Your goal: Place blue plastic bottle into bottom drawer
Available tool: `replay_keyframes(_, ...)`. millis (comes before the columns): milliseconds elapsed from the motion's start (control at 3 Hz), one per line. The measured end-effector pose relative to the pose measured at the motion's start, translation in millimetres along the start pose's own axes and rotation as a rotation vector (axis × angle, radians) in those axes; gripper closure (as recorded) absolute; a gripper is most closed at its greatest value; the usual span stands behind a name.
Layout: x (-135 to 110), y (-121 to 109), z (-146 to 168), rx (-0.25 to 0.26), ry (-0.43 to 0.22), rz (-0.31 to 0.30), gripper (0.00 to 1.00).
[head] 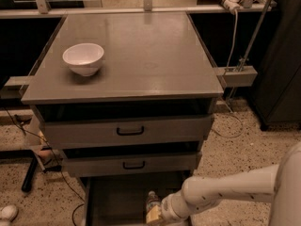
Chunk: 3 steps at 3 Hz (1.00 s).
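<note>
Nearly done, by my reading: the gripper [154, 215], low beneath the table's [141, 55] front edge, seems clamped on the blue plastic bottle [151, 202], upright inside the open bottom drawer [115, 199], so only setting down and letting go are left.

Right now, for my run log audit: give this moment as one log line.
end effector: low at open bottom drawer | blue plastic bottle: at end effector, cap up | bowl: on cabinet top

Smooth white tubular arm [230, 188] with dark speckles, ribbed white wrist collar [173, 207]; yellowish-tan gripper [154, 214] low over open grey bottom drawer [117, 197].
</note>
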<state>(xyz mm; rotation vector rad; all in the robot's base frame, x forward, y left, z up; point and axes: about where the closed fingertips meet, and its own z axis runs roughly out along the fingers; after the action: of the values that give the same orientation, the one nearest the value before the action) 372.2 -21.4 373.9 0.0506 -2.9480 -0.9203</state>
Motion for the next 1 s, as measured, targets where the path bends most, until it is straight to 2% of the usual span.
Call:
replay_keyframes(333,-10.8,-18.6,49.3,-0.079,-0.052,0.081,1.00)
replay_keyframes(667,-16.2,-28.3,91.1,-0.131,-0.051,0.141,1.00)
replay_keyframes(1000,-11.3,-28.5,95.1,-0.133,-0.041,0.146,1.00)
